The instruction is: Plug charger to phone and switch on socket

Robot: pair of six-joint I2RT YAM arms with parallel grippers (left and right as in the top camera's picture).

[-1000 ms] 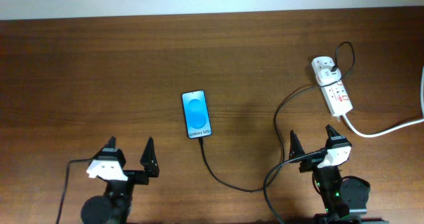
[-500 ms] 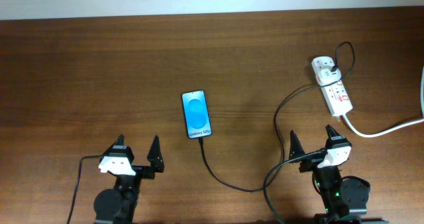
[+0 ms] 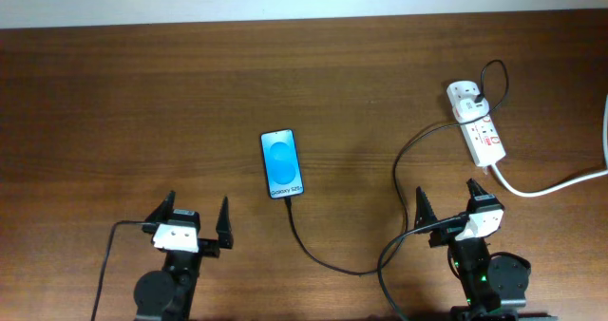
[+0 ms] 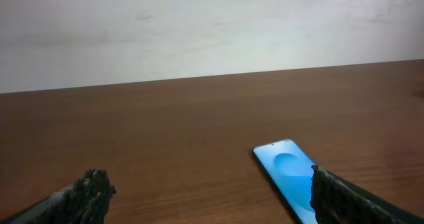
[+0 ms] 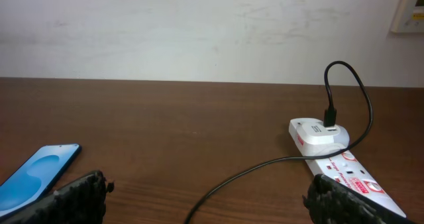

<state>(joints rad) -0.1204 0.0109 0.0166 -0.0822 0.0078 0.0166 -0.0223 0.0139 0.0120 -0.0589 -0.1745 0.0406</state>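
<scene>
Overhead, the phone (image 3: pixel 282 164) lies flat, screen up, midway across the bench (image 3: pixel 142 93), with the charger (image 3: pixel 323 256) meeting its near edge; whether the plug is seated is too small to tell. Both wrist views cut off the phone's near end. The socket (image 3: pixel 477 123) lies far right, its switches unreadable. The left claw (image 3: pixel 197 207), wide and empty, sits near-left of the phone. The right claw (image 3: pixel 446 193), equally wide, sits near the socket.
</scene>
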